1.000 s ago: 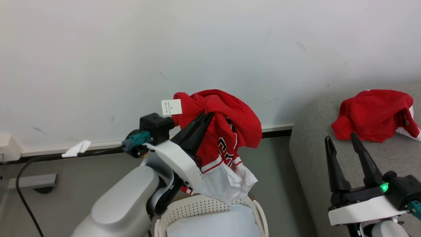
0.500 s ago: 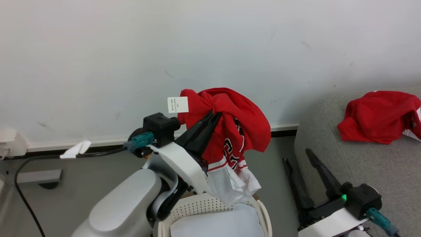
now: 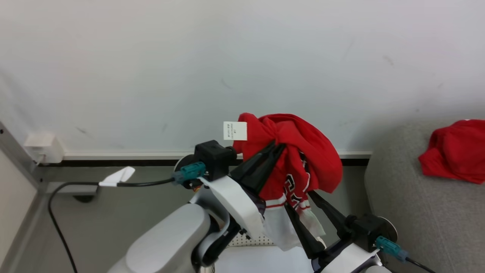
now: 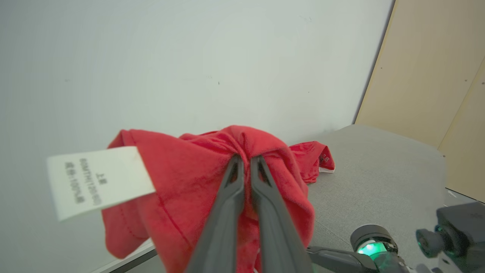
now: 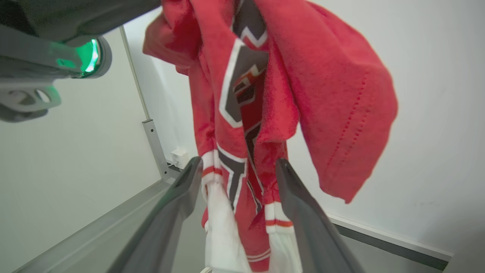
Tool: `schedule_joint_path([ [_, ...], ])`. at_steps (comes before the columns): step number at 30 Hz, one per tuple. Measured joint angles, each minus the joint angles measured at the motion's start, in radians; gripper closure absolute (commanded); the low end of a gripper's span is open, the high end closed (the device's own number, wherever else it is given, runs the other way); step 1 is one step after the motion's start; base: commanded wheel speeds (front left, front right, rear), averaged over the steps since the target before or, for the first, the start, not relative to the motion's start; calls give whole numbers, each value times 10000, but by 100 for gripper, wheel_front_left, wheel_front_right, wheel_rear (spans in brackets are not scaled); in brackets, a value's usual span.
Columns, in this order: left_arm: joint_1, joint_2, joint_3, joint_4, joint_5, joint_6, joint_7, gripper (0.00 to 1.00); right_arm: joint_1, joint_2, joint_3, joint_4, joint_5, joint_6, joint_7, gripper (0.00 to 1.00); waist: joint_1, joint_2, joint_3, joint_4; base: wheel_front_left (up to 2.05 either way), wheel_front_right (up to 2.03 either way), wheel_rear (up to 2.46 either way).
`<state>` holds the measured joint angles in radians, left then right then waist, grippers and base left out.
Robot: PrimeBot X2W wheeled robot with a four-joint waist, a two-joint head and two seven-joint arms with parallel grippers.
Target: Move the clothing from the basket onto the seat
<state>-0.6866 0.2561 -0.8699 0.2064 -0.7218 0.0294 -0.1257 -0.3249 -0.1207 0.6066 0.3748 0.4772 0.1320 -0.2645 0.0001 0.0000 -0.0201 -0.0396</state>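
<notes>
**Jersey held in the air above the basket, not yet over the seat**

The grey sofa seat [image 3: 416, 220] stands to the robot's right, with one red garment [image 3: 454, 151] already lying on it. The white perforated basket [image 3: 248, 240] sits low beneath the arms, with a flat white sheet [image 3: 261, 261] inside it. The red jersey [image 3: 303, 151] hangs bunched above the basket, well apart from the seat, its white-striped hem trailing down.

The left gripper [image 3: 278, 146] holds the jersey, its jaws pinched tight on a gathered fold near the top. The right gripper [image 5: 238, 163] has its jaws wide, and the hem hangs between them ungripped. A white care label [image 4: 98, 180] sticks out beside the left grip.

Risks, as judged:
- The pinch takes only a small fold, so a quick swing toward the seat could shake the cloth loose onto the floor.
- The trailing hem could snag on the right gripper or on the basket's rim.
</notes>
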Motion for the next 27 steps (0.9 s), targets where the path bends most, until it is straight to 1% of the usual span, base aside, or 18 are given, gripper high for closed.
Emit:
schedule_joint_path([
  [4, 2, -209, -261, -40, 12, -92, 27, 100, -290, 48, 217, 589, 104, 0, -2, 0, 0, 0, -30, 370, 0, 0, 0],
  [12, 35, -602, -767, -142, 73, -290, 199, 100, -668, 261, 341, 1563, 199, 0, 0, 0, 0, 0, -97, 1141, 0, 0, 0],
  [20, 91, -719, -984, -211, 61, -345, 330, 100, -986, 407, 102, 2109, 194, 0, 0, 0, 0, 0, -146, 1670, 0, 0, 0],
  [22, 91, -713, -984, -211, 33, -343, 330, 100, -1040, 439, 25, 2144, 180, 0, 0, 52, 0, 0, -136, 1718, 0, 0, 0],
  [23, 91, -709, -984, -209, 31, -341, 330, 100, -1040, 458, 10, 2167, 167, 0, 0, 71, 0, 0, -127, 1731, 0, 0, 0],
  [24, 92, -706, -982, -205, 29, -328, 330, 100, -1040, 474, -8, 2176, 161, 0, 0, 100, 0, 0, -118, 1737, 0, 0, 0],
  [27, 93, -658, -957, -178, 4, -313, 328, 100, -1036, 497, -61, 2178, 157, 0, 0, 100, 0, 0, -94, 1712, 0, 0, 0],
])
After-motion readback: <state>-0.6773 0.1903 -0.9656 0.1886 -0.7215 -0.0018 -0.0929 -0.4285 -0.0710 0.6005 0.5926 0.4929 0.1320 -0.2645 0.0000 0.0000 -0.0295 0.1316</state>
